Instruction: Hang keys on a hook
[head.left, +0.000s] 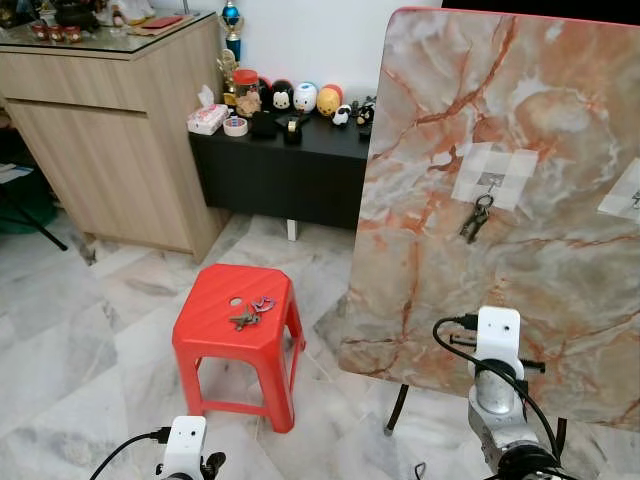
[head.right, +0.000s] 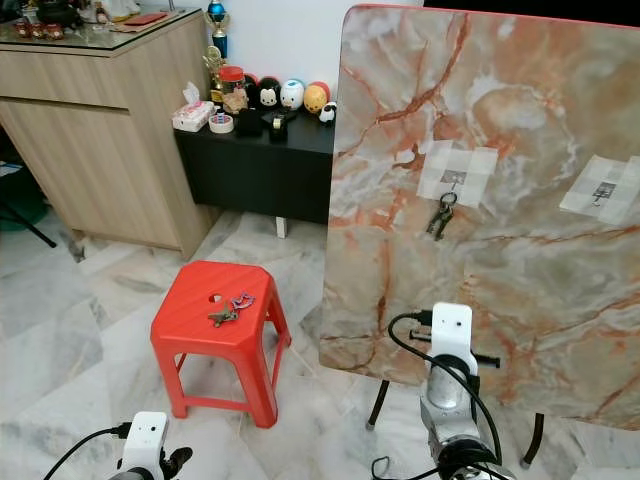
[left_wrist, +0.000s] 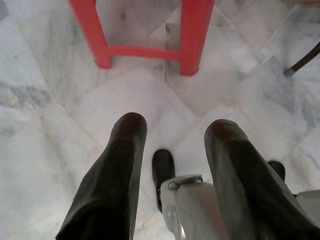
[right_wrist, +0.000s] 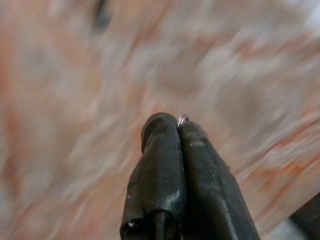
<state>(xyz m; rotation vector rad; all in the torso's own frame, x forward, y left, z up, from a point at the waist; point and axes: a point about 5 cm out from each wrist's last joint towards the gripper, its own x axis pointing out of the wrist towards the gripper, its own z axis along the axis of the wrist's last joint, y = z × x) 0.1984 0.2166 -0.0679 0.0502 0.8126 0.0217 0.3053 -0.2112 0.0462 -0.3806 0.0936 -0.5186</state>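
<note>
A bunch of dark keys (head.left: 477, 218) hangs from a small hook (head.left: 490, 182) taped onto the upright marble board (head.left: 520, 120). A second taped hook (head.right: 605, 190) sits further right on the board. More keys (head.left: 250, 312) lie on the red stool (head.left: 215, 325). My right arm (head.left: 497, 370) is raised low in front of the board. In the right wrist view my right gripper (right_wrist: 172, 125) is shut, with a small silver ring (right_wrist: 183, 119) pinched at its tips. My left gripper (left_wrist: 175, 130) hangs open over the floor near the stool's legs (left_wrist: 196, 35).
The board stands on thin black easel legs (head.left: 398, 408). A wooden cabinet (head.left: 110, 130) is at the back left. Beside it, a low black bench (head.left: 290, 170) carries toys and a tissue box. The floor is marble tile (head.left: 80, 340).
</note>
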